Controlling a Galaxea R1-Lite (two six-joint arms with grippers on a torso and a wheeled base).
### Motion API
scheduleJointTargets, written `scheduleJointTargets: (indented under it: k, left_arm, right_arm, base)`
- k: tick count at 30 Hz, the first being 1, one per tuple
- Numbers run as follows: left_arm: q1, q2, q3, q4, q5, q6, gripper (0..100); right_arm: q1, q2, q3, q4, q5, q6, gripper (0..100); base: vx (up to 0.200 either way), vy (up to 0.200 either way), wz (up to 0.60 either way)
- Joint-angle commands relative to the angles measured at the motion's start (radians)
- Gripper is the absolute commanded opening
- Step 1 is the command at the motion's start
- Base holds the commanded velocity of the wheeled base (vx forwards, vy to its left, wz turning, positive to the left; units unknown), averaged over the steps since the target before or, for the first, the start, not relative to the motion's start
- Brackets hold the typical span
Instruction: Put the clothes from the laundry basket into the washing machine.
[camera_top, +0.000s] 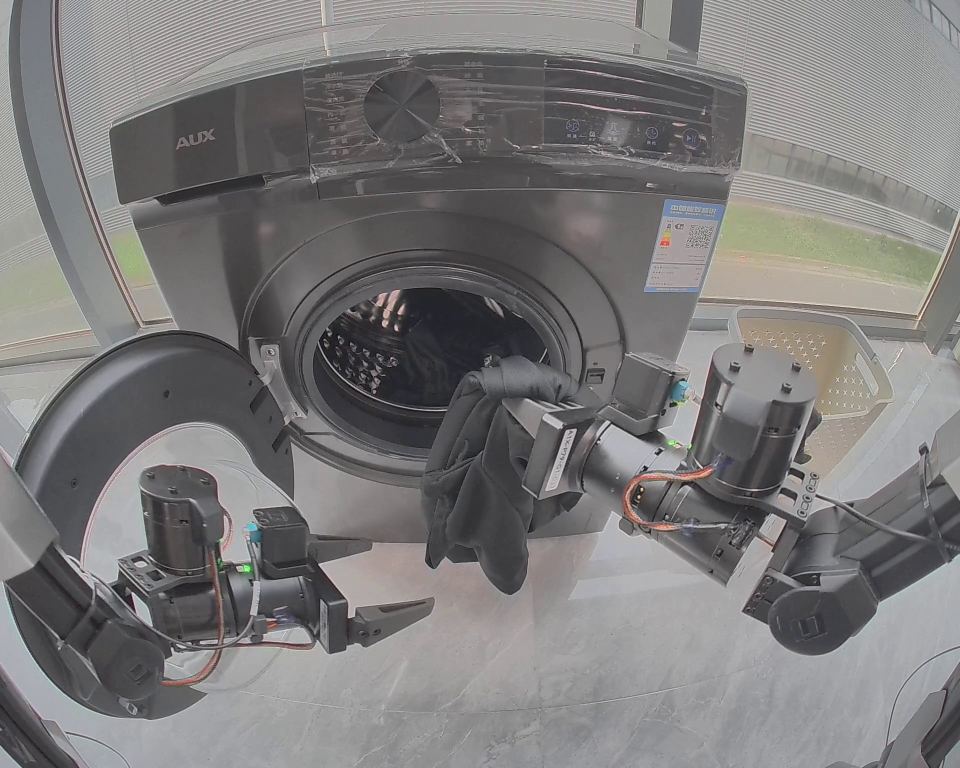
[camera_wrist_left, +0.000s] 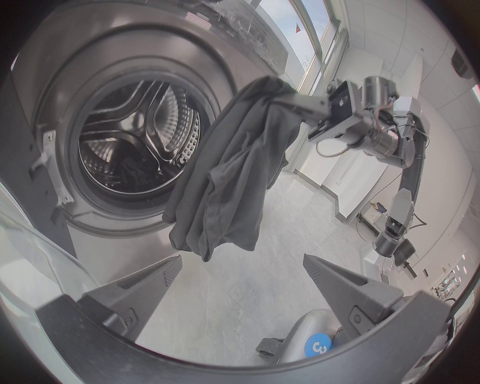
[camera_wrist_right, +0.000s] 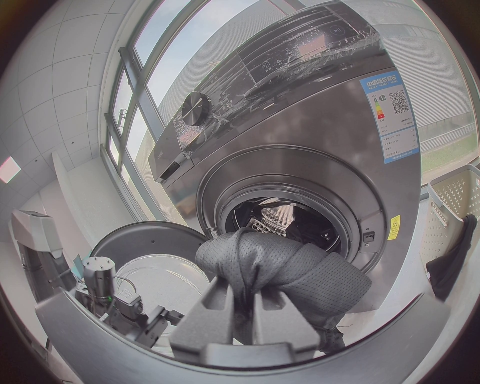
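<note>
garment (camera_top: 478, 480) in right tool (camera_wrist_right: 243, 300) (near drum (camera_top: 400, 345))

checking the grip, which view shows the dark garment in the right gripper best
Right wrist view: the right gripper is shut on a bunched fold of the dark garment. Head view shows it hanging from the gripper; left wrist view shows its full drape.

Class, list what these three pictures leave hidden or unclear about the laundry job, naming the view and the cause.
1. Laundry basket inside: head view, the right arm covers most of it; right wrist view, the edge cuts it off.
2. Drum contents: head view, the dark garment and shadow hide the bottom; left wrist view, a dark heap, kind unclear.
3. Right gripper: head view, its tips are buried in the garment.
</note>
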Motion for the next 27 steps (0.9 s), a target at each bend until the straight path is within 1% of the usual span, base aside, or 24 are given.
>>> scheduleJointTargets:
  k: [1, 2, 5, 6, 7, 8, 13, 14, 15, 16, 18, 20, 22, 23, 25, 27]
  left_arm:
    - [-0.012, 0.139, -0.029, -0.033, 0.003, -0.004, 100]
    - [-0.013, 0.14, -0.03, -0.035, 0.003, -0.004, 100]
    - [-0.032, 0.199, -0.042, -0.094, 0.003, -0.012, 100]
    - [-0.039, 0.222, -0.052, -0.116, 0.005, -0.021, 100]
    - [-0.039, 0.222, -0.052, -0.116, 0.005, -0.021, 100]
    - [-0.044, 0.256, -0.067, -0.14, 0.006, -0.027, 100]
    - [-0.042, 0.311, -0.111, -0.159, 0.009, -0.032, 100]
    - [-0.042, 0.323, -0.122, -0.163, 0.022, -0.034, 100]
    - [-0.042, 0.325, -0.124, -0.163, 0.023, -0.034, 100]
    - [-0.042, 0.341, -0.138, -0.173, 0.04, -0.035, 100]
    - [-0.042, 0.357, -0.153, -0.191, 0.059, -0.035, 100]
    - [-0.042, 0.366, -0.157, -0.203, 0.066, -0.037, 100]
    - [-0.042, 0.384, -0.17, -0.226, 0.074, -0.044, 100]
    - [-0.044, 0.397, -0.174, -0.254, 0.078, -0.053, 100]
    - [-0.042, 0.412, -0.177, -0.282, 0.083, -0.055, 100]
    - [-0.042, 0.421, -0.179, -0.308, 0.098, -0.055, 100]
  right_arm:
    - [0.005, -0.014, 0.001, 0.0, -0.001, 0.0, 0]
    - [0.005, -0.014, 0.001, 0.0, -0.003, 0.0, 0]
    - [0.006, -0.014, 0.001, 0.0, -0.003, 0.0, 0]
    - [0.006, -0.015, 0.003, -0.001, -0.001, 0.0, 0]
    - [0.006, -0.015, 0.003, -0.001, -0.001, 0.0, 0]
    - [0.006, -0.015, 0.003, -0.001, -0.003, 0.0, 0]
    - [0.014, -0.014, 0.011, -0.015, -0.003, -0.002, 0]
    - [0.014, -0.014, 0.011, -0.017, -0.004, -0.002, 0]
    - [0.014, -0.014, 0.011, -0.017, -0.004, -0.002, 0]
    - [0.015, -0.015, 0.011, -0.017, -0.004, -0.002, 0]
    - [0.017, -0.015, 0.011, -0.017, -0.004, -0.002, 0]
    - [0.017, -0.015, 0.011, -0.017, -0.004, -0.002, 0]
    - [0.017, -0.02, 0.012, -0.017, -0.006, -0.002, 0]
    - [0.018, -0.025, 0.02, -0.017, -0.006, -0.002, 0]
    - [0.018, -0.028, 0.029, -0.017, -0.006, -0.002, 0]
    - [0.018, -0.028, 0.035, -0.018, -0.006, -0.002, 0]
  base:
    - [0.0, 0.0, 0.0]
    - [0.0, 0.0, 0.0]
    - [0.0, 0.0, 0.0]
    - [0.0, 0.0, 0.0]
    - [0.0, 0.0, 0.0]
    - [0.0, 0.0, 0.0]
    - [0.0, 0.0, 0.0]
    - [0.0, 0.0, 0.0]
    - [0.0, 0.0, 0.0]
    - [0.0, 0.0, 0.0]
    - [0.0, 0.0, 0.0]
    - [0.0, 0.0, 0.0]
    - [0.0, 0.0, 0.0]
    - [0.0, 0.0, 0.0]
    - [0.0, 0.0, 0.0]
    - [0.0, 0.0, 0.0]
